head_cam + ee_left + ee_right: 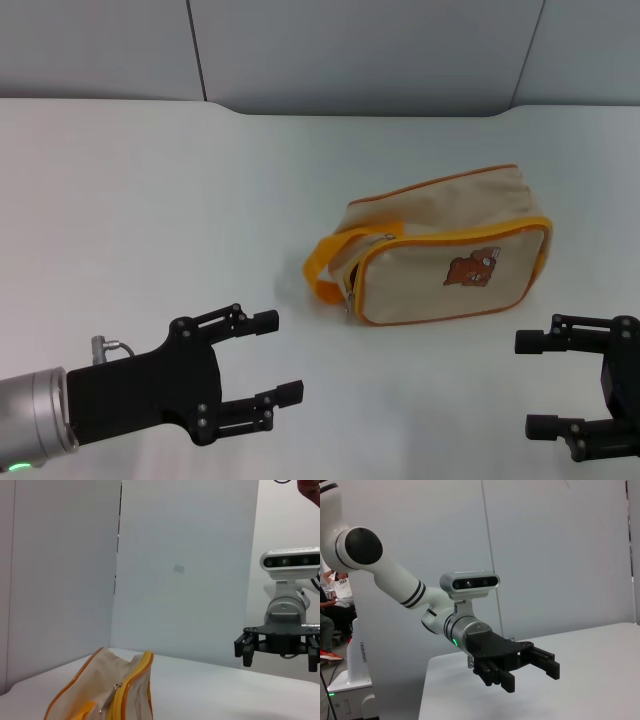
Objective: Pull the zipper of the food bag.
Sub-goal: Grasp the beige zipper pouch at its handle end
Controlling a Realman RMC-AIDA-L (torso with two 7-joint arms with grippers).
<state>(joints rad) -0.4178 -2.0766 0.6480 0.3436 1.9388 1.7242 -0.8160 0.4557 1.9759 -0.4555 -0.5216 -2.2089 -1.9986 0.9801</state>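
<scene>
The food bag [440,240] is a beige canvas pouch with orange piping and a brown bear picture [472,269]; it lies on the white table right of centre. Its orange strap handle [333,260] is at the end nearest my left arm. The zipper [352,288] runs along that end; in the left wrist view its silver pull tab [116,688] shows on the bag [95,685]. My left gripper [283,355] is open and empty, in front and to the left of the bag. My right gripper [527,385] is open and empty, in front of the bag's right end.
The white table [150,200] ends at a grey wall [360,50] behind the bag. The left wrist view shows the right gripper [278,661] farther off. The right wrist view shows the left gripper [532,677] and its arm.
</scene>
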